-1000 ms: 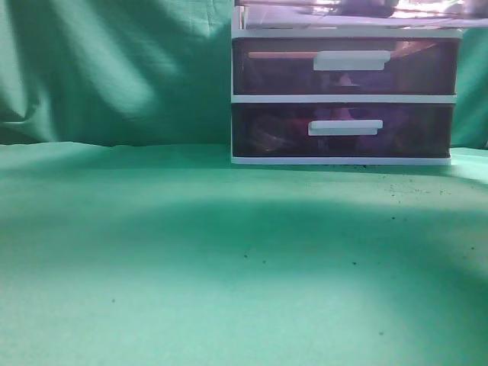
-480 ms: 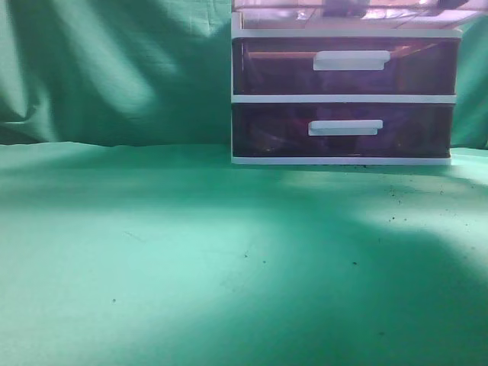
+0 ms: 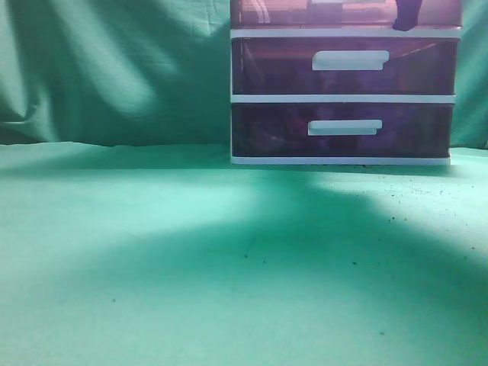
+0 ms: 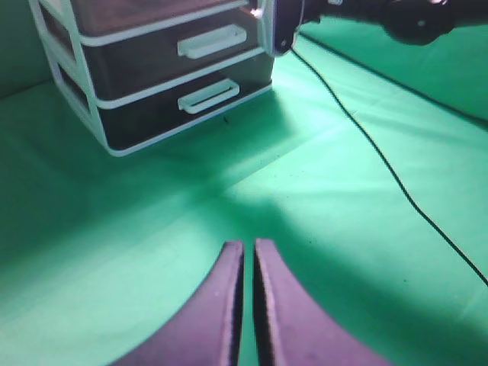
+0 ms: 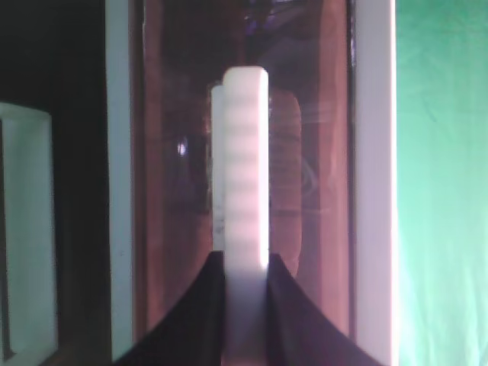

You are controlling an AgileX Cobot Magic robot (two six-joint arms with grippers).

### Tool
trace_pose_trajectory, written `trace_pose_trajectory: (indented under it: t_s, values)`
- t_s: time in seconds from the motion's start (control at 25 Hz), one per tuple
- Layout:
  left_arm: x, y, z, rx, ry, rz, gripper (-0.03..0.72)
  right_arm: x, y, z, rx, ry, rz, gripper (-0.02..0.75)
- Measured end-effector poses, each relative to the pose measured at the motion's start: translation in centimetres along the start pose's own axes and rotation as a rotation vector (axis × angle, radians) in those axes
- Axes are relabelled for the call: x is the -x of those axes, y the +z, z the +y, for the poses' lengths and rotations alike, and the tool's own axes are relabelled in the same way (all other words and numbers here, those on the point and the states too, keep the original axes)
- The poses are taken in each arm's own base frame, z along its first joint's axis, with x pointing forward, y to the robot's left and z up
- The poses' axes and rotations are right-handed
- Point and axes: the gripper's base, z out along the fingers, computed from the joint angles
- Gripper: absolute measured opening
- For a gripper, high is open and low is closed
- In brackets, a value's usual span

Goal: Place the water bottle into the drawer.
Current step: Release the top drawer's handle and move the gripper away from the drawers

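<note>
The uppermost dark translucent purple-brown plastic drawer [image 3: 343, 14], the landmark used here, is seen at the very top of the exterior view, set flush in its white-framed three-drawer unit [image 3: 345, 98], so it is judged to be shut or almost shut. Its white bar handle [image 5: 245, 183] is clamped between the narrow fingers of the right gripper [image 5: 245, 293], as shown in the right wrist view. A pale, rounded outline can be made out through the drawer front behind the handle; it may be the water bottle, but this cannot be confirmed, and no bottle is seen anywhere outside the drawer. The task is therefore judged to be nearly finished, with only the last seating of the drawer and the release of the handle left.

The left gripper [image 4: 248, 305] is held well away from the drawer, above the green cloth-covered table [image 3: 191, 267], with its fingers almost together and nothing between them. Below the drawer sit the two lower drawers [image 3: 343, 99] of the same unit, both closed. A thin black cable [image 4: 381, 156] is laid across the cloth to one side of the unit. Nothing is seen standing in front of the drawer.
</note>
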Motion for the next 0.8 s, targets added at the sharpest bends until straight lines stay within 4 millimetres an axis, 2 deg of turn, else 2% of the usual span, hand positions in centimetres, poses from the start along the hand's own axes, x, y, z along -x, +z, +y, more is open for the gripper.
trace_pose_trajectory:
  t_s: [0.16, 0.36, 0.48, 0.64, 0.68, 0.72, 0.8]
  values:
    - [0.1, 0.0, 0.0, -0.002, 0.000, -0.009, 0.000, 0.0, 0.0, -0.1, 0.003, 0.026, 0.003, 0.088]
    - [0.2, 0.0, 0.0, 0.000, 0.007, -0.024, 0.000, 0.1, 0.1, -0.7, -0.037, 0.118, -0.008, 0.403]
    - [0.2, 0.0, 0.0, 0.000, 0.007, -0.024, 0.000, 0.2, -0.2, -1.1, -0.053, 0.123, -0.016, 0.531]
    - [0.2, 0.0, 0.0, 0.000, 0.007, -0.024, 0.000, 0.4, -1.1, -0.7, -0.030, 0.138, -0.032, 0.527]
    - [0.2, 0.0, 0.0, 0.001, 0.007, -0.022, 0.000, 0.5, -1.4, -0.2, -0.012, 0.134, -0.035, 0.527]
    - [0.2, 0.0, 0.0, 0.001, 0.007, -0.022, 0.000, 0.5, -1.7, 0.3, 0.003, 0.133, -0.037, 0.483]
    - [0.2, 0.0, 0.0, 0.001, 0.007, -0.022, 0.000, 0.6, -2.2, 1.2, 0.033, 0.133, -0.037, 0.480]
